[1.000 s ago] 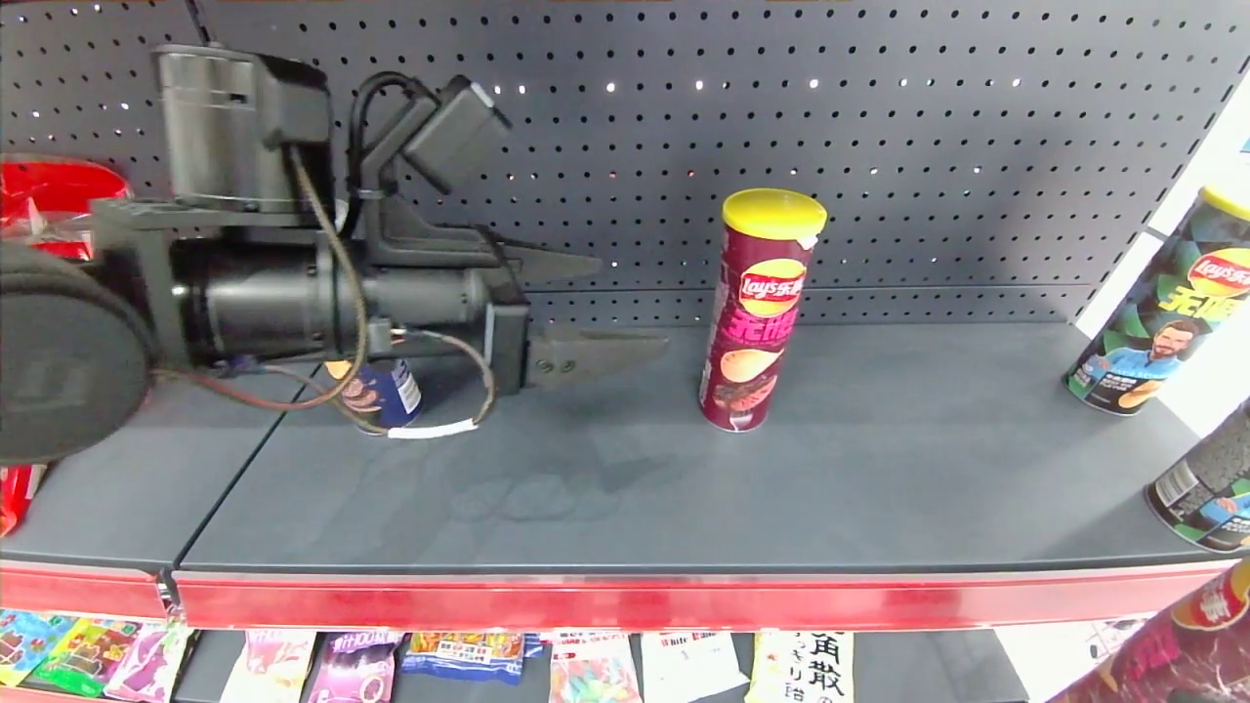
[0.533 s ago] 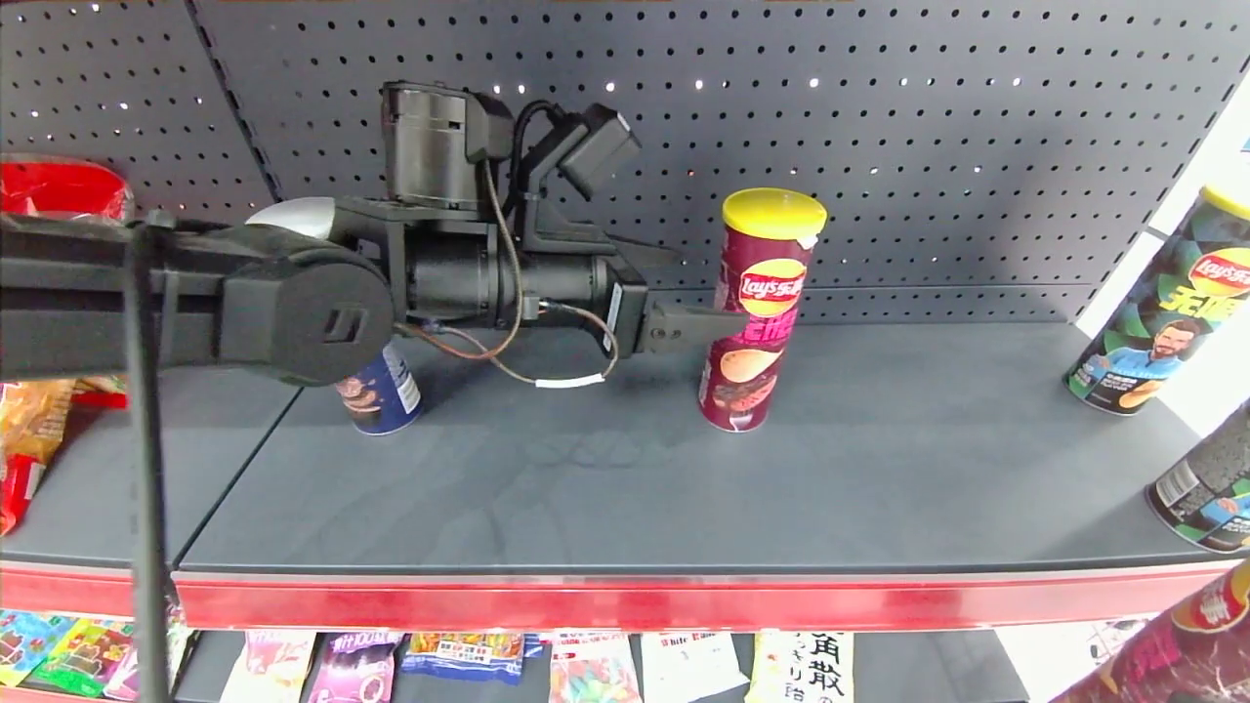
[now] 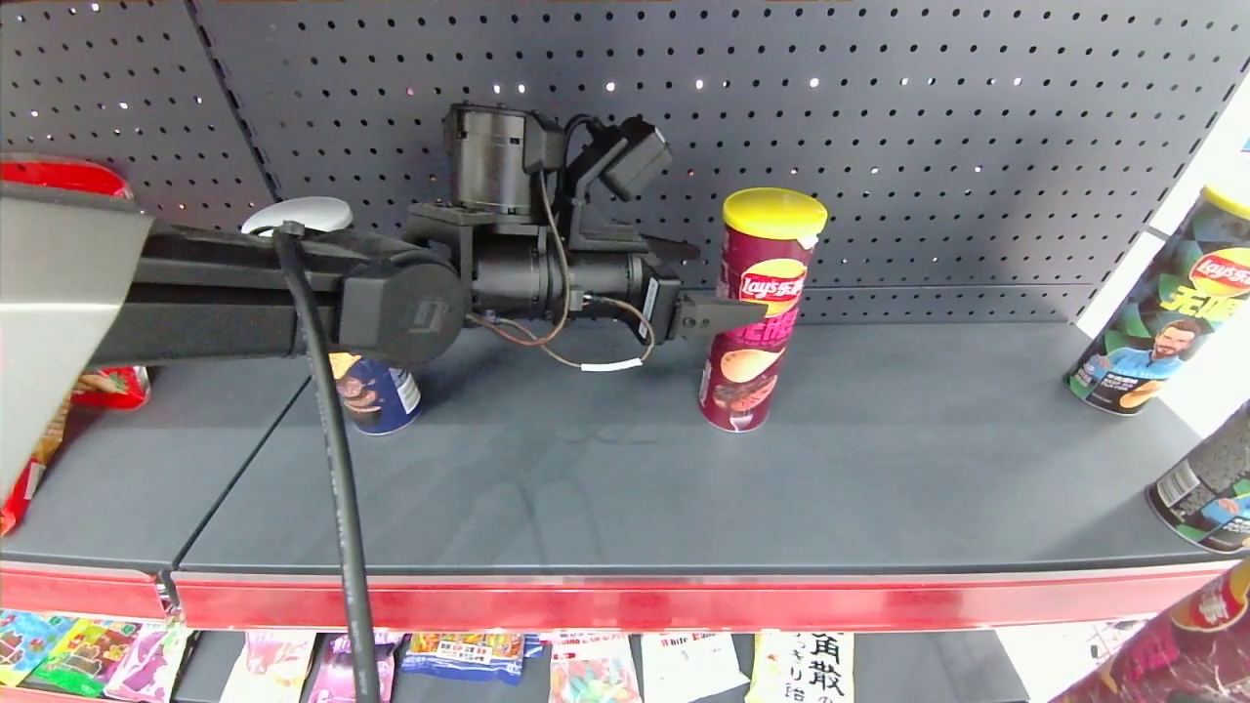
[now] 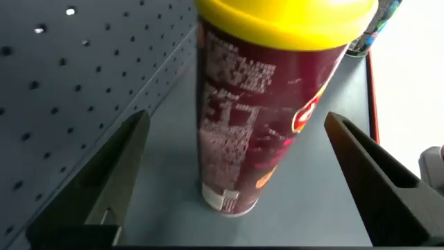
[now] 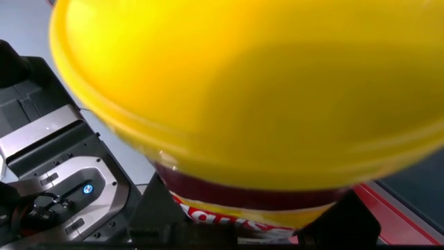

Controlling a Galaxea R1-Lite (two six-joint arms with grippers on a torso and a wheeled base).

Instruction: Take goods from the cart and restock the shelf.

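Print on the back of the maroon cardboard crisp tube with yellow plastic lid (image 4: 257,125) is too blurred to read. The tube stands upright midway along the grey metal shelf (image 3: 879,469); the left gripper (image 3: 729,281), jaws spread, flanks it from nine o'clock without touching, far finger (image 3: 684,248) partly hidden. The right gripper (image 5: 253,208) clasps a second yellow-lidded maroon tube (image 5: 243,97), cropped.

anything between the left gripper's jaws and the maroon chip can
Nothing. In the left wrist view the left gripper's open jaws flank the tall maroon cylindrical chip can with yellow lid without touching; the gaps show only bare grey shelf and pegboard.
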